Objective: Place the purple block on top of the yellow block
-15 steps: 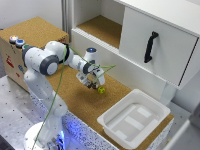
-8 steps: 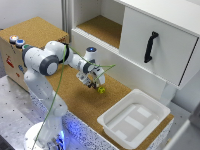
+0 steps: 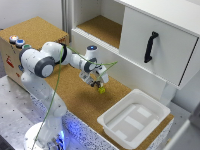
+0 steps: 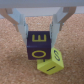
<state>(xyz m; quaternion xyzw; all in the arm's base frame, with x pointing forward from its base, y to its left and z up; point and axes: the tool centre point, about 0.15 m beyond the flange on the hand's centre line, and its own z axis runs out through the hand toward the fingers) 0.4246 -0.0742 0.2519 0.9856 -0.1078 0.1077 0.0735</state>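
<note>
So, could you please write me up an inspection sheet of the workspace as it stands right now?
Surface: brown cork-topped bench; a perforated metal base lies under the arm.
Job's things: small dark purple cube is held between the gripper's fingers, low over the small bright yellow-green cube, which sits on the cork; the purple one overlaps it off-centre in the wrist view. Contact cannot be told.
Clutter: white plastic tray at the exterior view's right.
Grippers: gripper shut on the purple cube.
Cables: thin green cable runs along the arm.
Surroundings: white cabinet with black handle, open shelf beside it; box with coloured buttons.
</note>
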